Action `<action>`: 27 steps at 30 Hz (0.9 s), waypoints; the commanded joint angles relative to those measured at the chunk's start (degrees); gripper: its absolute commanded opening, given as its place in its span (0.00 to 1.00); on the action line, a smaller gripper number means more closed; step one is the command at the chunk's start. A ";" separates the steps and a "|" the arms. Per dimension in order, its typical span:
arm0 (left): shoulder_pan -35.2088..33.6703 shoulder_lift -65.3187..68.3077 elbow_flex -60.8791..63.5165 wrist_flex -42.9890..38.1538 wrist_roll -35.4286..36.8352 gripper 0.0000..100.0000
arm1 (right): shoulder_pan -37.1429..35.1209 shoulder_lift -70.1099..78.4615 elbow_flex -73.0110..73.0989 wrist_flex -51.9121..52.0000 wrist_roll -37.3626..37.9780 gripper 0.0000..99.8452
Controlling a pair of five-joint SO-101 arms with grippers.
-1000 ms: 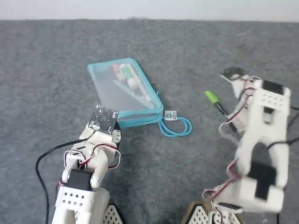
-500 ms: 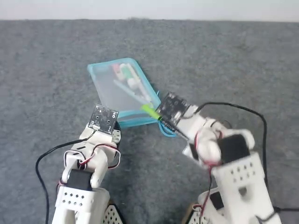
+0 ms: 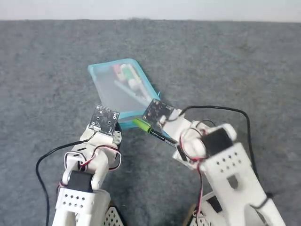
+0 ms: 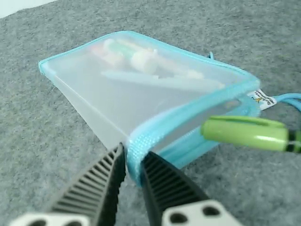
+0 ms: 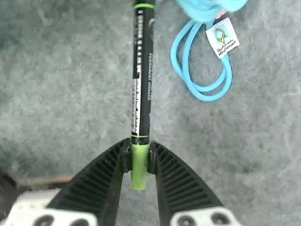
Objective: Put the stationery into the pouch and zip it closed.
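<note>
Left claw (image 4: 131,160) clamped on pouch (image 4: 141,94) rim, propping mouth open; right claw (image 5: 139,157) pinches marker (image 5: 141,84) tail, green cap aimed at opening for insertion

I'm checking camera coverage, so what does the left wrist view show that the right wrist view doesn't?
Left wrist view: the left gripper pinching the pouch by its edge, pens inside it. Right wrist view: the right gripper clamped on the marker at its green tail, and its black barrel. Both: the marker, tag, blue cord, grey mat.
</note>
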 commanded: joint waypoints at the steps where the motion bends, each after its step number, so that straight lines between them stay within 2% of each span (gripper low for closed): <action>1: 0.62 -0.97 -1.27 -2.02 0.44 0.01 | -0.66 6.46 -1.05 -6.81 -5.01 0.01; 6: 0.88 -0.97 -1.27 -2.02 0.44 0.01 | -0.75 16.22 -6.77 -11.65 -9.05 0.01; 12: 0.97 -0.97 -1.36 -2.02 0.44 0.01 | -1.01 31.34 -22.15 -13.23 -15.91 0.01; 22: 0.97 -0.97 -1.36 -2.02 0.44 0.01 | -10.24 53.67 -48.00 -15.25 -26.99 0.01; 24: 0.62 -0.97 -1.36 -1.93 0.44 0.01 | -11.82 54.90 -49.14 -14.46 -26.99 0.04; 27: 0.62 -0.97 -1.27 -1.76 0.44 0.01 | -11.91 54.81 -49.23 -13.32 -26.99 0.16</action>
